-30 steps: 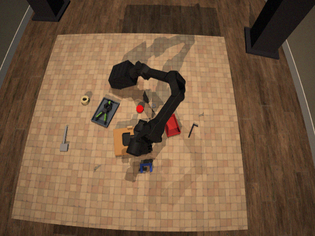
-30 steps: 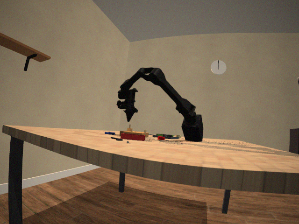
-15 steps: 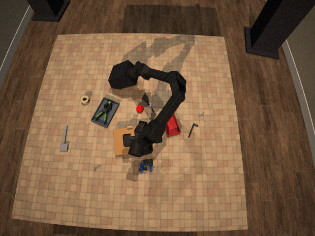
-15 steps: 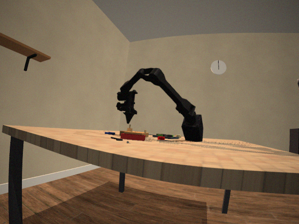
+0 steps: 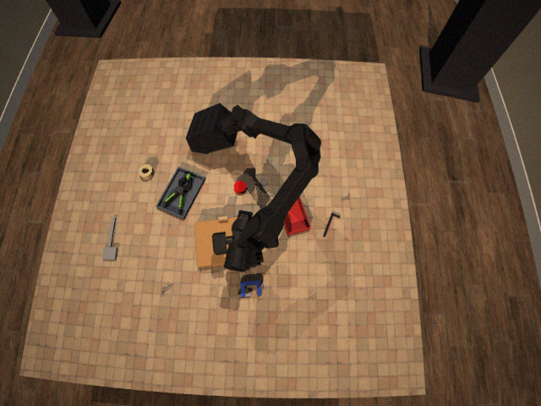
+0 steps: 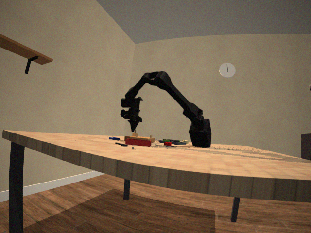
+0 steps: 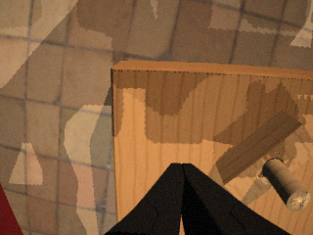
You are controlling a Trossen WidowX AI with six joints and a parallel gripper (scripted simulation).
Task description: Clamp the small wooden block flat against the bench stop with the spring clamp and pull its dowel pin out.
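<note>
The orange wooden board [image 5: 210, 244] lies on the tiled table top, and my arm covers most of it from above. In the wrist view the board [image 7: 209, 137] fills the middle, and the dowel pin [image 7: 286, 184] stands on it at the right; I cannot make out the block's outline around it. My gripper [image 7: 180, 172] is shut and empty, its tip hanging just above the board and left of the pin. From the side, the gripper [image 6: 132, 128] hovers over the small block and pin [image 6: 135, 132]. The blue spring clamp [image 5: 249, 284] lies on the table beyond the board's edge, apart from it.
A red bin [image 5: 297, 218] sits beside the board. A red button [image 5: 239, 187], a grey tray with green-handled pliers [image 5: 181, 192], a tape roll [image 5: 145, 171], a scraper [image 5: 111, 244] and a hex key [image 5: 328, 225] lie around. The arm's base [image 5: 210, 128] stands behind.
</note>
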